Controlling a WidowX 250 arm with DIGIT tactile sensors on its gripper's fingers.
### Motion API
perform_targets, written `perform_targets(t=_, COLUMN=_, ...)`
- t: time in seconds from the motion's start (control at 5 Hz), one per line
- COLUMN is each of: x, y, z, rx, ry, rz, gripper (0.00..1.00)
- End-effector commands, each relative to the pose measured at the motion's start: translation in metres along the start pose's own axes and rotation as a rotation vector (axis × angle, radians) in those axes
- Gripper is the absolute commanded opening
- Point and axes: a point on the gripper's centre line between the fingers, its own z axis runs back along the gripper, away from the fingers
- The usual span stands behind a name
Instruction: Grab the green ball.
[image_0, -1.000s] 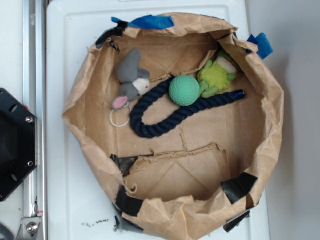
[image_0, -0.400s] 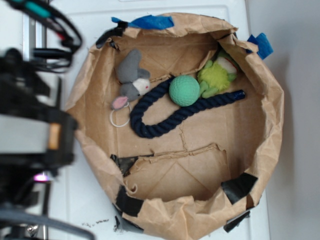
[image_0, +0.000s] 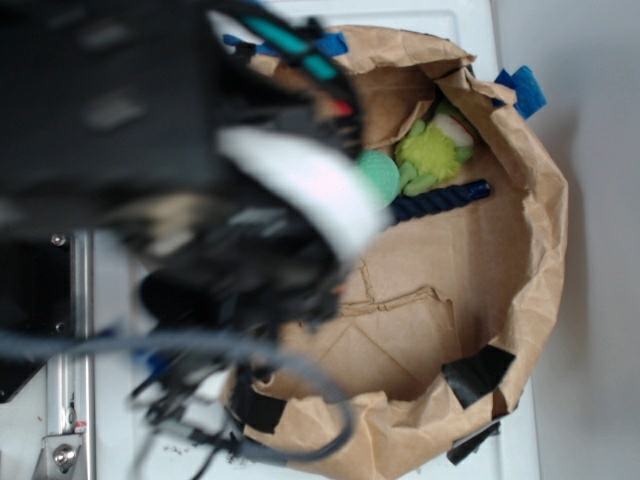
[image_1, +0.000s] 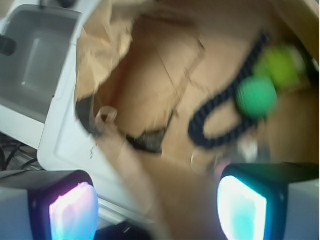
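The green ball lies in the brown paper basin, between a dark blue rope and a fuzzy lime plush toy; the arm hides its left half in the exterior view. In the wrist view the ball is far at the upper right, resting on the rope loop. My gripper is open and empty, with the two lit pads wide apart, high above the basin's near wall. In the exterior view the blurred arm covers the left side.
The basin sits on a white surface with blue tape and black tape on its rim. A metal rail runs along the left. In the wrist view a grey sink-like recess lies left of the basin.
The arm has swept in from the left and now covers the basin's left half, hiding the grey mouse toy and most of the rope. The objects have not moved.
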Motion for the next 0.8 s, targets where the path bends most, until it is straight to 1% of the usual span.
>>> perform_targets(t=0.0, x=0.0325, y=0.035, z=0.0118, rx=-0.005, ry=-0.148, rz=-0.077, gripper=1.0)
perform_targets(t=0.2, x=0.0314, y=0.0388, z=0.0042, rx=0.061, ry=-0.181, rz=-0.163, gripper=1.0)
perform_targets(t=0.6, x=0.0314, y=0.0388, z=0.0042, rx=0.061, ry=-0.181, rz=-0.163, gripper=1.0)
